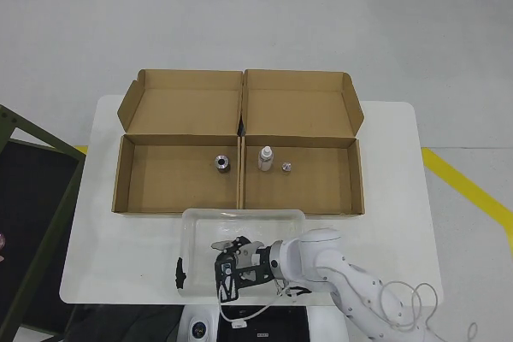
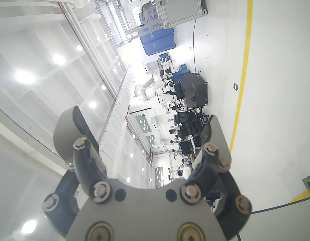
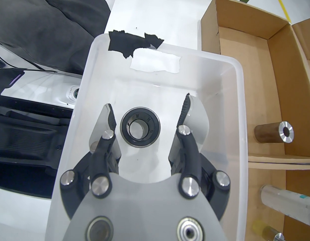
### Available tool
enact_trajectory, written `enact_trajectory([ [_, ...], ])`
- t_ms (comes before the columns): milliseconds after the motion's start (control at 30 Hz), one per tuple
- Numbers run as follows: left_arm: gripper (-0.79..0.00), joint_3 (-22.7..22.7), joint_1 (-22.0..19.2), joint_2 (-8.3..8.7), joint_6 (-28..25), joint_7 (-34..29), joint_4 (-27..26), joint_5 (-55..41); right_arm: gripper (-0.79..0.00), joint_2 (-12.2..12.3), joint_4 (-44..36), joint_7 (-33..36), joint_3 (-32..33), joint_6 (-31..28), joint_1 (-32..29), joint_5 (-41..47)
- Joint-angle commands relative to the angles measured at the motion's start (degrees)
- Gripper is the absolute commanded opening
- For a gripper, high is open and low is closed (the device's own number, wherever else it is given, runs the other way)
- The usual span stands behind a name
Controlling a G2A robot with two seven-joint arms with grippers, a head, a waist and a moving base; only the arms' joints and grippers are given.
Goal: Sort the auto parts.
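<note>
Right gripper (image 3: 148,109) spread above bearing (image 3: 139,127) in tub (image 3: 170,51) at 6 o'clock on table (image 1: 393,128); off-centre, prob skids when squeezed. Left gripper (image 2: 144,116) spread too.

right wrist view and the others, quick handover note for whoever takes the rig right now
Right claw: open, still high over the plastic bin, fingers above the black bearing, not closed on it.
Left claw: open, empty, pointed up at the room.
Done: metal cylinder lies in the left cardboard box; white bottle-shaped part and small metal part are in the right cardboard box.
Left: go down, close on the bearing, lift it out and box it. Which box it belongs in I cannot tell.
</note>
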Motion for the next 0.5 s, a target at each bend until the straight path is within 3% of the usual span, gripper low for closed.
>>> enact_trajectory([
  [0, 0.0, 0.0, 0.0, 0.0, 0.0, 0.0, 0.0, 0.0, -0.302, 0.06, 0.65, -0.15, -0.13, 0.16, 0.14, -0.18],
  [467, 0.0, 0.0, 0.0, 0.0, 0.0, 0.0, 0.0, 0.0, -0.305, 0.09, 4.73, -0.99, -1.95, 1.21, 1.84, -0.73],
])
